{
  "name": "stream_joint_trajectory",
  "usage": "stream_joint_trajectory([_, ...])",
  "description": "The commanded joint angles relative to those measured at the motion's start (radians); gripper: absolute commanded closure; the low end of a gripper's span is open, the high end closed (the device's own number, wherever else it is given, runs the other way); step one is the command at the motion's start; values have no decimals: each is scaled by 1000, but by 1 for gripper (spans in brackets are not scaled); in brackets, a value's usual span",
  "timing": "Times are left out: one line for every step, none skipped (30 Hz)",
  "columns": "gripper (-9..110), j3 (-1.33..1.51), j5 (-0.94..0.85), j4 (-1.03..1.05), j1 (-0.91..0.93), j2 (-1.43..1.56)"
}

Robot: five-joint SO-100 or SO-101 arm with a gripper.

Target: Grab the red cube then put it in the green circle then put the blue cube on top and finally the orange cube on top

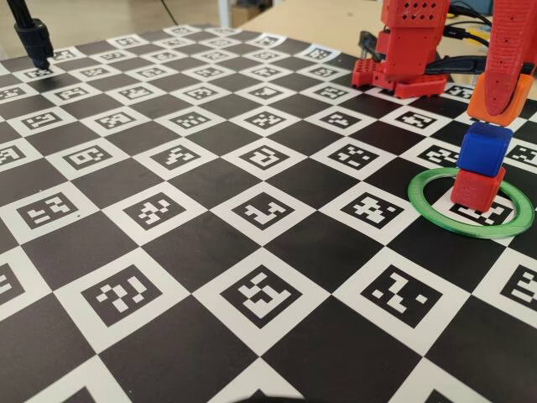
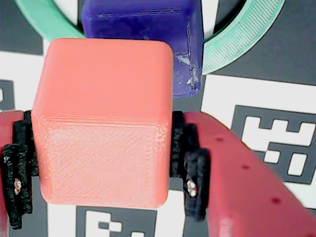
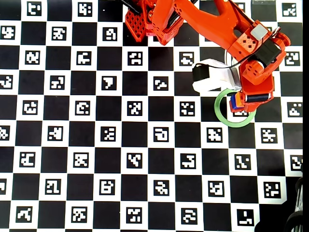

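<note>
Jaws: the gripper (image 2: 103, 163) is closed on the orange cube (image 2: 103, 123); in the wrist view its black pads press the cube's left and right faces.
Orange cube: it hangs in the air just above the blue cube (image 1: 484, 149) in the fixed view; it seems very near, but contact cannot be told for sure.
Blue cube: it sits on top of the red cube (image 1: 477, 187), turned a little and not perfectly squared with it.
Red cube: it stands inside the green circle (image 1: 436, 217), toward the right part of the ring in the fixed view.
Green circle: it lies flat on the checkered marker board (image 1: 193, 180), at the right side, under the gripper.
Done: the first two steps look finished, red in the ring and blue on red.
Left: the orange cube must be lowered and centred on the blue one, then released; it is not yet let go.
Risk: the stack is narrow, so an off-centre release could probably tip it.
</note>
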Motion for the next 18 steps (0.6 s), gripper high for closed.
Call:
stream_joint_trajectory([95, -8, -9, -14, 3, 81])
stream_joint_trajectory([95, -3, -9, -17, 3, 80])
stream_joint_trajectory([95, 0, -9, -21, 3, 80])
stream_joint_trajectory([95, 3, -9, -25, 3, 78])
stream_joint_trajectory([95, 5, -9, -25, 3, 77])
stream_joint_trajectory([95, 6, -11, -25, 3, 77])
stream_joint_trajectory([95, 6, -11, -25, 5, 77])
stream_joint_trajectory([95, 6, -12, -25, 5, 77])
stream_joint_trajectory([95, 8, -14, -25, 5, 77])
stream_joint_trajectory([95, 8, -15, -25, 5, 77])
stream_joint_trajectory([95, 9, -15, -25, 3, 77])
stream_joint_trajectory([95, 11, -17, -25, 2, 77])
stream_joint_trajectory([95, 11, -20, -26, -2, 77])
stream_joint_trajectory([95, 12, -21, -26, -3, 77])
stream_joint_trajectory([95, 12, -23, -28, -5, 77])
stream_joint_trajectory([95, 14, -25, -28, -6, 77])
stream_joint_trajectory([95, 14, -26, -28, -6, 77])
stream_joint_trajectory([95, 15, -28, -28, -8, 78])
